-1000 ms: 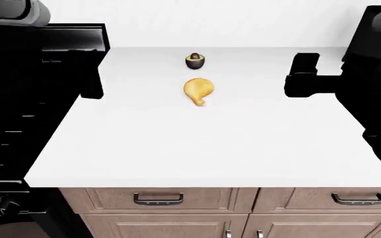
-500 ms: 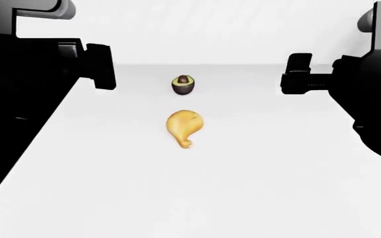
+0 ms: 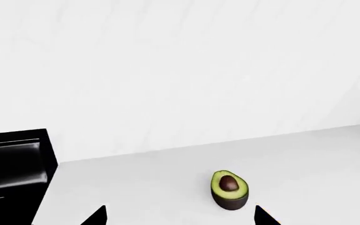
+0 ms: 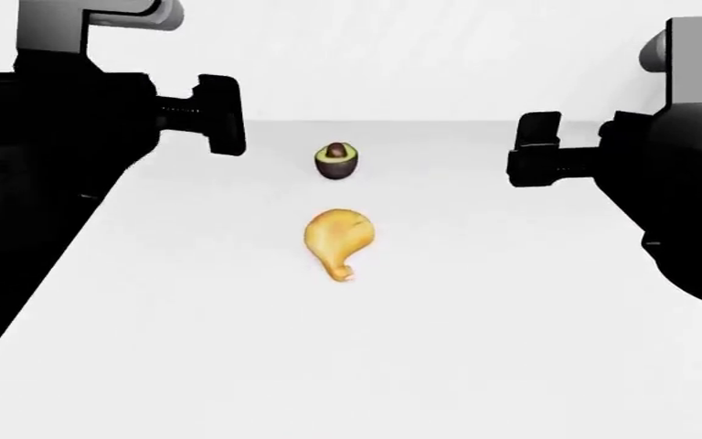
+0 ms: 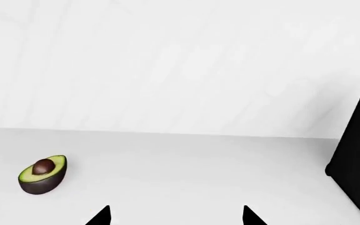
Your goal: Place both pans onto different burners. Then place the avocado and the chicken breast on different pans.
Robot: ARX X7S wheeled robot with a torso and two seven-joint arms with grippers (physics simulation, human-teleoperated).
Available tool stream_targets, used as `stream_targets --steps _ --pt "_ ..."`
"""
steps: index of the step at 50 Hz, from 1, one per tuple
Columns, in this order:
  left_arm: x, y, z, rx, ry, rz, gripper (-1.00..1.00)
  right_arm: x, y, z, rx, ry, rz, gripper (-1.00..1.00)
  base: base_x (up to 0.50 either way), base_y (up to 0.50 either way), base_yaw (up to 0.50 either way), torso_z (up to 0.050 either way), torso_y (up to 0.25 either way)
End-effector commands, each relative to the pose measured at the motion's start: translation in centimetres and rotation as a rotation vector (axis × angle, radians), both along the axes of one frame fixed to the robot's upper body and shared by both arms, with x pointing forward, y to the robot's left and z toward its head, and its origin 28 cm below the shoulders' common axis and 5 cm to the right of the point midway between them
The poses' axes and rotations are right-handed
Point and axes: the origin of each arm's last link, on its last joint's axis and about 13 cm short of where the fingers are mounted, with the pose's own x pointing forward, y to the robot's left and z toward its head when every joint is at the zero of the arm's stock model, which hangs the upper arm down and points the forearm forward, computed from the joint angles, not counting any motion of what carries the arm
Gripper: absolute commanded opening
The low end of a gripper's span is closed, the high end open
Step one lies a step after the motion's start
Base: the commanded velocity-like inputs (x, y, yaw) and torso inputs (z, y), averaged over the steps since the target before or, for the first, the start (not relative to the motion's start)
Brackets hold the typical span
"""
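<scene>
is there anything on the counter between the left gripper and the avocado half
Nothing visible. The left gripper is open, and only bare white countertop lies between its fingertips and the small green-fleshed avocado half with the brown pit.

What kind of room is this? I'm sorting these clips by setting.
Most likely a kitchen, in simulation: a white countertop holds an avocado half and a chicken breast, and a glossy black appliance, probably a range, sits at the counter's end. No pans are in view.

The avocado [image 4: 337, 161] sits beyond the chicken breast [image 4: 337, 240] on the white counter [image 4: 473, 347].
</scene>
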Motion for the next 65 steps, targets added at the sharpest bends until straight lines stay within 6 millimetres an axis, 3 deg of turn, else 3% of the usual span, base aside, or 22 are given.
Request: stream_targets --steps 1,21,31,49,65 --pt "1.4 -0.7 -0.3 -0.012 0.012 -0.045 1.00 0.0 0.0 -0.5 -0.012 0.035 0.048 1.00 0.29 -0.06 0.00 0.000 0.000" --pt "1.4 -0.8 -0.4 -0.011 0.011 -0.048 1.00 -0.1 0.4 -0.2 -0.027 0.034 0.060 1.00 0.26 -0.07 0.00 0.000 0.001" --pt "5.9 -2.2 -0.1 0.006 0.082 -0.085 1.00 -0.1 0.8 -0.2 -0.039 0.049 0.107 1.00 0.00 0.00 0.00 0.000 0.000" --pt "11.1 -4.4 -0.4 0.041 0.222 -0.133 1.00 -0.1 0.8 -0.6 -0.043 0.056 0.131 1.00 0.00 0.00 0.00 0.001 0.001" --pt "12.1 -5.0 -0.8 0.050 0.270 -0.126 1.00 -1.9 2.3 0.0 -0.071 0.091 0.266 1.00 0.00 0.00 0.00 0.000 -0.139"
